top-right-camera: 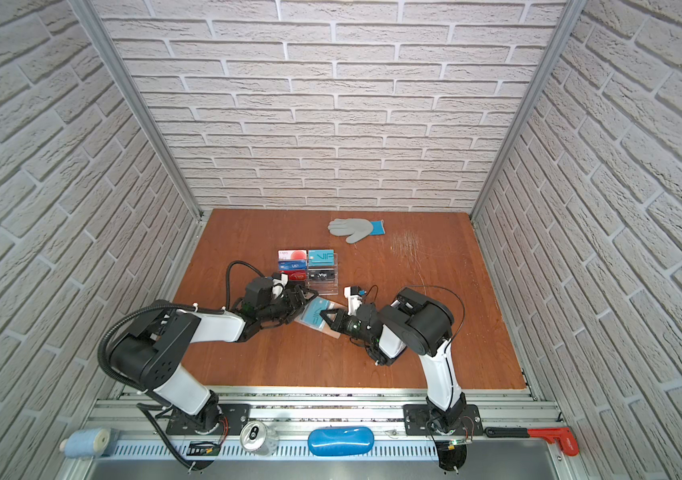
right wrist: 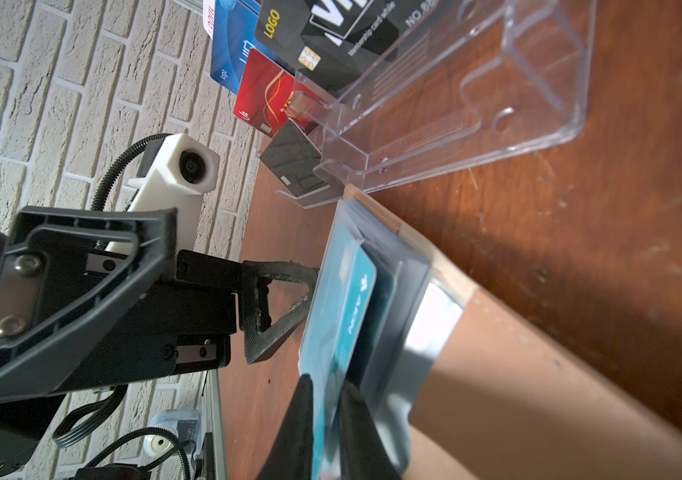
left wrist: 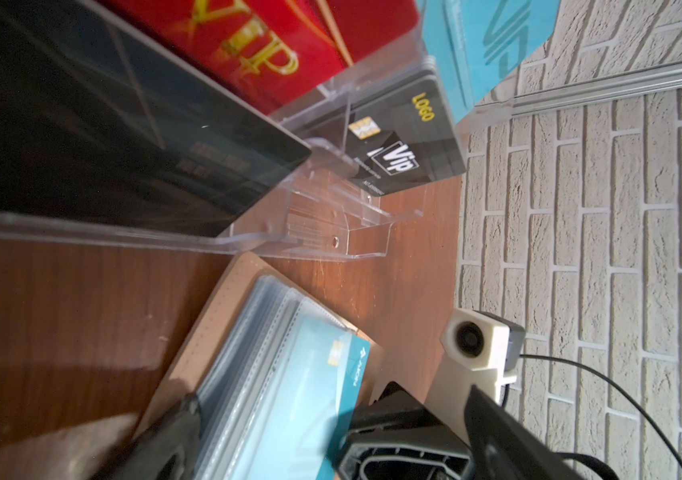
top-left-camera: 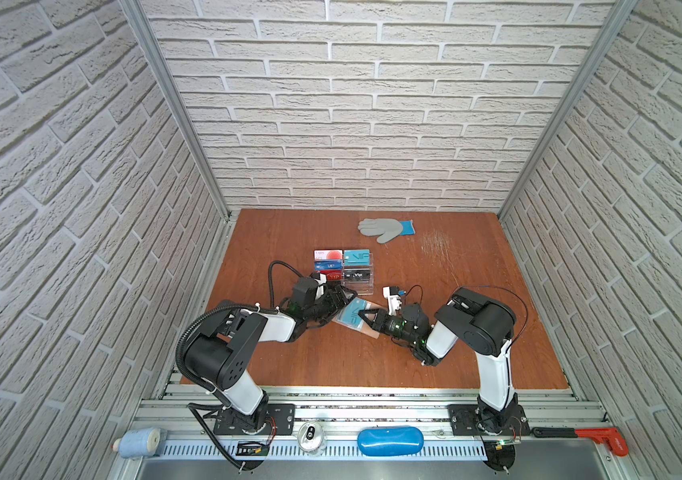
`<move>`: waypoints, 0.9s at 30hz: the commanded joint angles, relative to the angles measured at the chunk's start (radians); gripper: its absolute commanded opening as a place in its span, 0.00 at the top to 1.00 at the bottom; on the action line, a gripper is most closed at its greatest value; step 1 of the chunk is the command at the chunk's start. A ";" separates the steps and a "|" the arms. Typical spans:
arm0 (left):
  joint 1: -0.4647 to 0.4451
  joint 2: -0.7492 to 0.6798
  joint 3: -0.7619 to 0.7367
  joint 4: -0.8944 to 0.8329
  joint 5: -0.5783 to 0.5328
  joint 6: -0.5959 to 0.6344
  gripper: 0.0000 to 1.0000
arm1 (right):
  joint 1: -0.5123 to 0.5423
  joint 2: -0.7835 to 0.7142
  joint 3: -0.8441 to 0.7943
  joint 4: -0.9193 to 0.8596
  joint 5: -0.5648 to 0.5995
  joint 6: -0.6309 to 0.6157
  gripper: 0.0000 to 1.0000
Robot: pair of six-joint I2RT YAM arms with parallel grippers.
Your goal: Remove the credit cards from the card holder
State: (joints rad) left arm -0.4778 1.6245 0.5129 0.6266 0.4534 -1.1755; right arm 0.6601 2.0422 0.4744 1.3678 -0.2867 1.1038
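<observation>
The tan-pink leather-look folding card holder lies open on the brown wooden table, just in front of the clear acrylic tiered stand and between the two arms. The right end effector is closed on the edge of a teal plastic credit card. This card stands partly out of the grey-blue transparent sleeve pages, so I judge the grip is made to pull it free.

The left end effector is wide open and carries nothing. In the right wrist view one of its fingers seems to touch the edge of the sleeve pages, probably to stop the holder from sliding with the pull.

Several cards stand in the tiers of the stand. The red card shows "VIP" in gold. The black card shows "Vip" and a yellow "LOGO"; the right wrist view adds "Membership card". The teal stand card shows a large "VIP".
</observation>
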 commanded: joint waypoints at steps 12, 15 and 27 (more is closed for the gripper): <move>-0.001 0.040 -0.024 -0.048 -0.018 -0.001 0.02 | -0.023 -0.013 -0.032 0.038 -0.014 -0.004 0.94; -0.002 0.040 -0.025 -0.048 -0.017 -0.001 0.02 | -0.030 -0.014 -0.037 0.037 -0.022 -0.003 0.94; -0.002 0.040 -0.029 -0.044 -0.017 -0.001 0.02 | -0.059 -0.001 -0.075 0.038 -0.032 -0.007 0.94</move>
State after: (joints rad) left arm -0.4782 1.6268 0.5129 0.6312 0.4534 -1.1812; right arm 0.6186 2.0422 0.4267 1.4250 -0.3347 1.1114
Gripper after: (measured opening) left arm 0.981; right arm 0.061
